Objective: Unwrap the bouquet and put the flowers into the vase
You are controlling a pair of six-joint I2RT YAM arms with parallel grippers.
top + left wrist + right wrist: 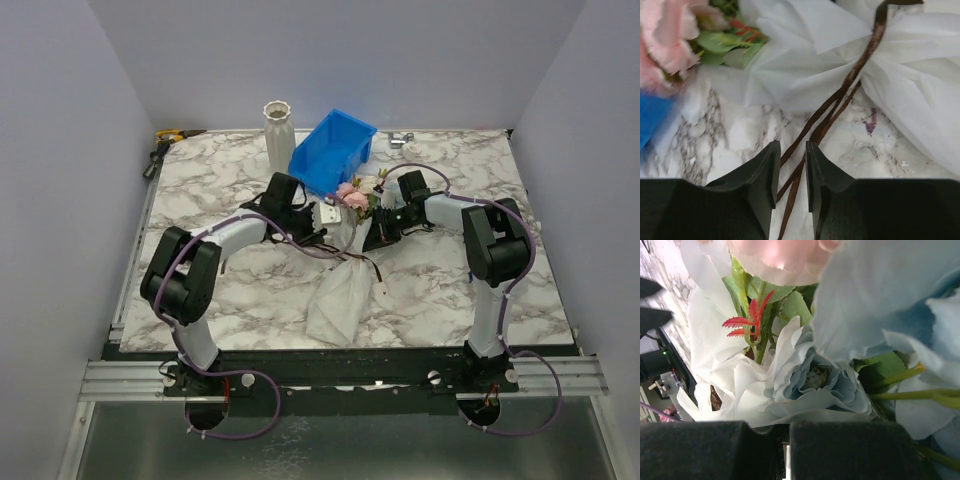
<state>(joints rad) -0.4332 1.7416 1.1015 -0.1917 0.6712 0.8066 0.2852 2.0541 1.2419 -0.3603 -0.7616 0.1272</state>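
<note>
Bouquet (345,245) lies flat mid-tabletop (230,290), heads toward the far side, tail toward the arm bases. Flowers (357,194), pink and cream from above, sit just in front of the blue bin (335,150), close to its near corner. Paper (338,295) is on, bunched at the neck and fanned wide at the tail. Brown ribbon (850,85) cinches the neck, and its loose strands trail across the marble.

Left tool (790,170): at the bouquet's left side by the neck, low over the tabletop. Jaws stand part open with a narrow gap. Ribbon strands run down through that gap. Fingers (762,175) are not pressed together, and the strands look slack between them; cannot tell whether either pad touches ribbon. Pink bloom (662,40) and green leaves show at the upper left of its view, with a sliver of bin at the left edge.

Right tool (785,435): at the bouquet's right side, near the heads. Jaws closed up, no real gap. Something pale shows in the seam, possibly a paper edge; too close and blurred to be sure. Its view is filled by a pale blue rose (815,380), a red sprig (752,320), leaves and stems.

Vase (279,133): upright at the far side, just left of the bin, well apart from the bouquet.

Yellow-and-black item (165,138) at the far-left edge, too small to identify.
</note>
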